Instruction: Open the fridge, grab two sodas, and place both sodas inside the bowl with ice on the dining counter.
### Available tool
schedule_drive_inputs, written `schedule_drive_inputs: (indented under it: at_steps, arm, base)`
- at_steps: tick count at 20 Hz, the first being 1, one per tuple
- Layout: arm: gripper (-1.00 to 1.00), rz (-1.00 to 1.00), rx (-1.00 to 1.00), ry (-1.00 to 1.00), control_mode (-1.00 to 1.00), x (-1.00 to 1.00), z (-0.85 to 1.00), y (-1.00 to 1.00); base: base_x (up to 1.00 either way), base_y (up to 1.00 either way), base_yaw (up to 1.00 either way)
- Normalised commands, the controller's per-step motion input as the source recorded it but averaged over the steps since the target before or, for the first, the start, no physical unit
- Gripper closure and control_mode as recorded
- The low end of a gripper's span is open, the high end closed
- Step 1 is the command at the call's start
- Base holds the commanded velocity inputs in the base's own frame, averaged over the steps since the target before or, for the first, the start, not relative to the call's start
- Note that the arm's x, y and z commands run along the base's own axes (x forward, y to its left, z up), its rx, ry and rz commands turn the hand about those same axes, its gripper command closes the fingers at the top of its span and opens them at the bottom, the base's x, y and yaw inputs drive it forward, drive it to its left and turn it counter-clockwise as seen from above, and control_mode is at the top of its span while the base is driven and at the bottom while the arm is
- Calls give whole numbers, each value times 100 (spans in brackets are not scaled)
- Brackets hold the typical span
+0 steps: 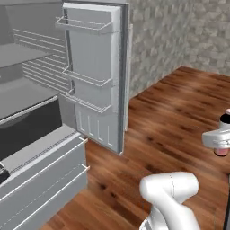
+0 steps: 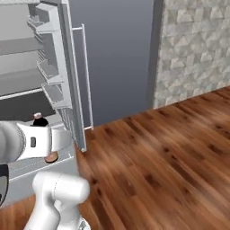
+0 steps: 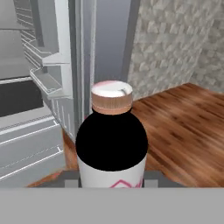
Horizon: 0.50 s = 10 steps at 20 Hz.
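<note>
Gripper [image 3: 112,183] is clamping a soda [image 3: 112,140] low on its body, around the label band, so the neck and cap are sticking up clear of the fingers; sensible hold, since the wide part gives the pads something to bite on and the bottle is staying upright for a drop into a bowl. In the hand view the soda is sitting dead centre just above the jaws, dark body with pale cap. In the right base view the hand is hanging out in front of the fridge [image 2: 54,67], with the bottle's cap and dark shoulder peeking above it and the base below. In the left base view the same hand is sitting at the right edge, over the wooden floor [image 1: 170,117], well apart from the fridge door [image 1: 96,76]. That door is standing wide open with its bins bare, presumably left that way because a second soda has to come out. My read: it's the carry step for one bottle. Bowl with ice and dining counter aren't in these frames, so the base probably has to drive or turn. Main risk is the bottle tilting or slipping in the grip during that drive.
</note>
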Motion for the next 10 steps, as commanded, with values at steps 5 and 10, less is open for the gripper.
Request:
schedule_drive_inputs:
  at_steps: [5,10]
  arm:
    - [100,0,0,0,100,0,0,0]
    - [100,0,0,0,100,0,0,0]
  base:
    - [2,-10,-64]
    - [25,0,-64]
